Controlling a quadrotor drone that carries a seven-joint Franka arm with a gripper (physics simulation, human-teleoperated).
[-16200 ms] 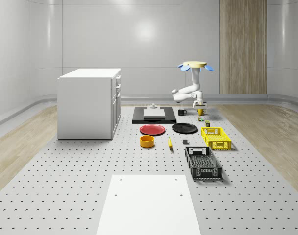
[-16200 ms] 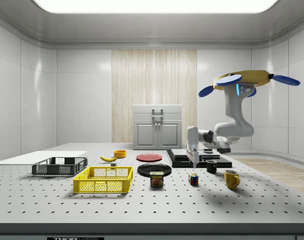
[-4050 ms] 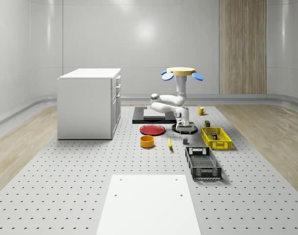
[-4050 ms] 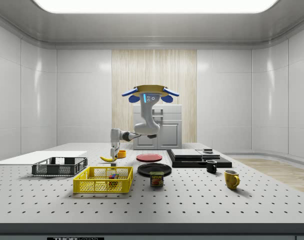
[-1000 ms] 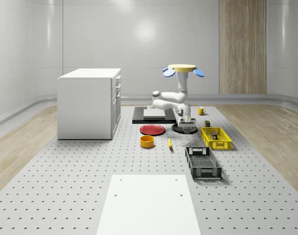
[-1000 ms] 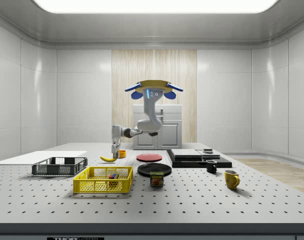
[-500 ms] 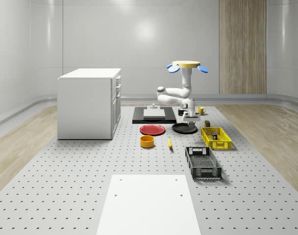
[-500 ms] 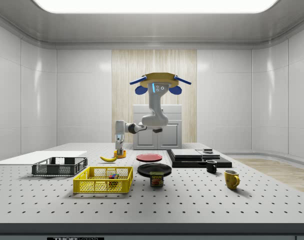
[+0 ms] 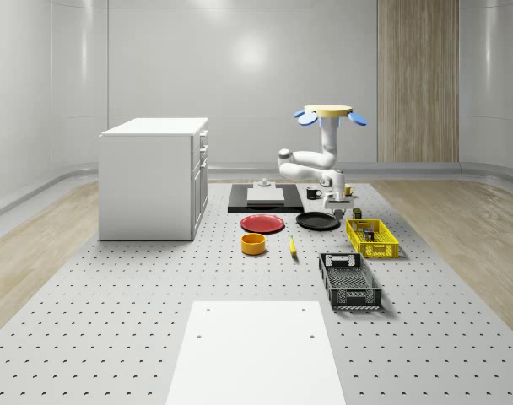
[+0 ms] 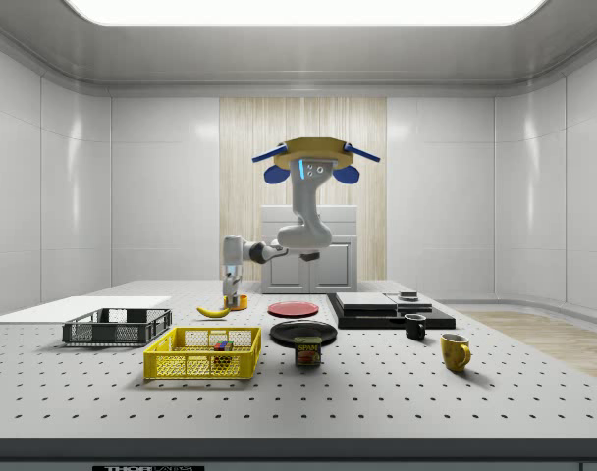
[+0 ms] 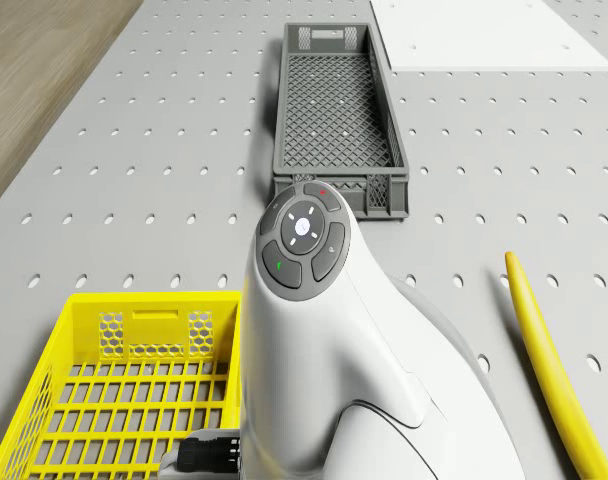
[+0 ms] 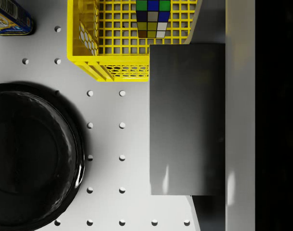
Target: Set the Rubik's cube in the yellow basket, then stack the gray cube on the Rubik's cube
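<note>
Drone hovers above the table, roughly over the black plate at the far end of the layout. The arm is folded out to the side, wrist pointing straight down. Gripper hangs clear of the surface, between plate and yellow basket, near the basket's far end. Fingers are clamped on the gray cube: in the wrist view it sits right up against the camera, its edge overlapping the basket's corner. Rubik's cube is inside the basket, resting on the mesh floor close to one end wall, green/blue/yellow/white stickers visible; in the side view it reads as a small coloured block behind the basket's wall. So the gray cube is in the air beside the basket, not over the Rubik's cube. A can stands on the table just off the basket's side. Banana and gray crate lie further along the table, untouched.
</note>
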